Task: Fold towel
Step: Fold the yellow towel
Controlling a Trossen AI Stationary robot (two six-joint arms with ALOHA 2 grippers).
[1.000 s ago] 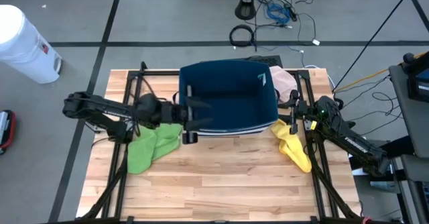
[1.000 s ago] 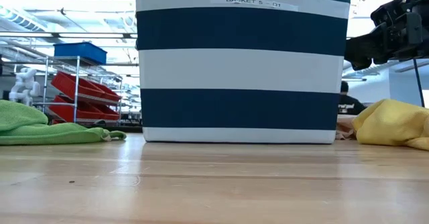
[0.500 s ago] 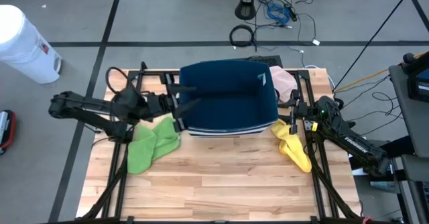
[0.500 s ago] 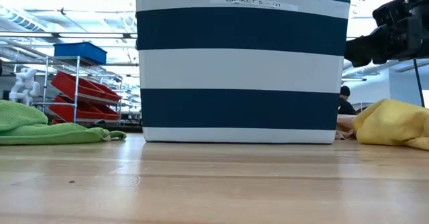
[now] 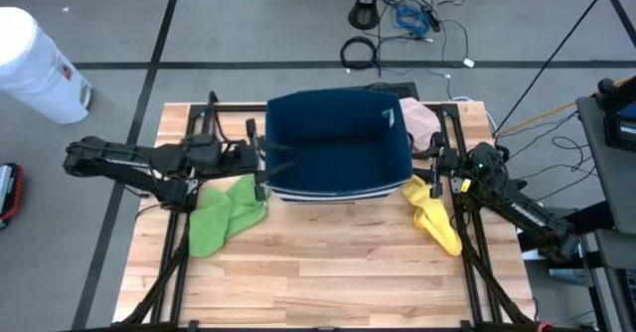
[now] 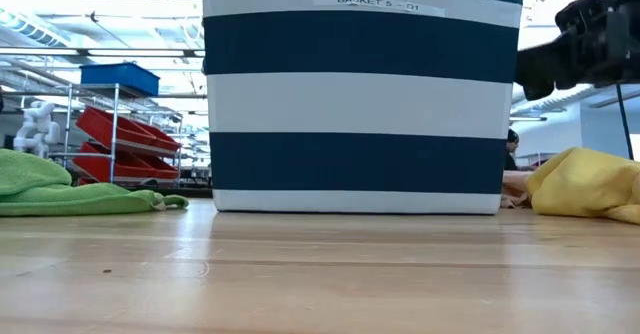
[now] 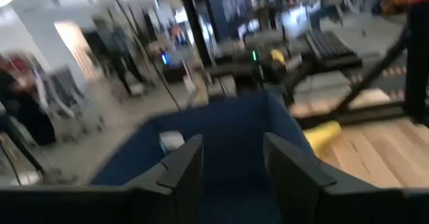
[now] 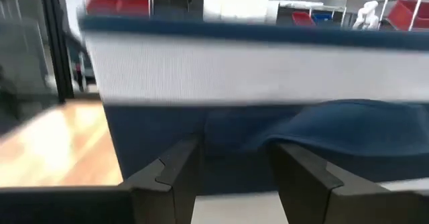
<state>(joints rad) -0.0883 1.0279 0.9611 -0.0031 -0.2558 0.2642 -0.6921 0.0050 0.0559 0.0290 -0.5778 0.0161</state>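
A green towel lies crumpled on the wooden table, left of a navy-and-white striped basket; in the low view this green towel is at the left. A yellow towel lies bunched at the basket's right, with a pink cloth behind it. My left gripper hangs level and open at the basket's left rim, above the green towel, holding nothing; its wrist view looks past the open gripper into the basket. My right gripper waits open beside the basket's right wall, and its wrist view shows the gripper empty.
A black metal frame runs along the table's left, right and far sides. The basket fills the far middle; bare wood lies in front of it. A white bin stands on the floor beyond the left edge.
My left gripper has drawn back toward the table's left edge, from over the basket's near left corner to its left rim, and has tipped up from slanting down to level. It has stayed open and empty. The towels have not moved.
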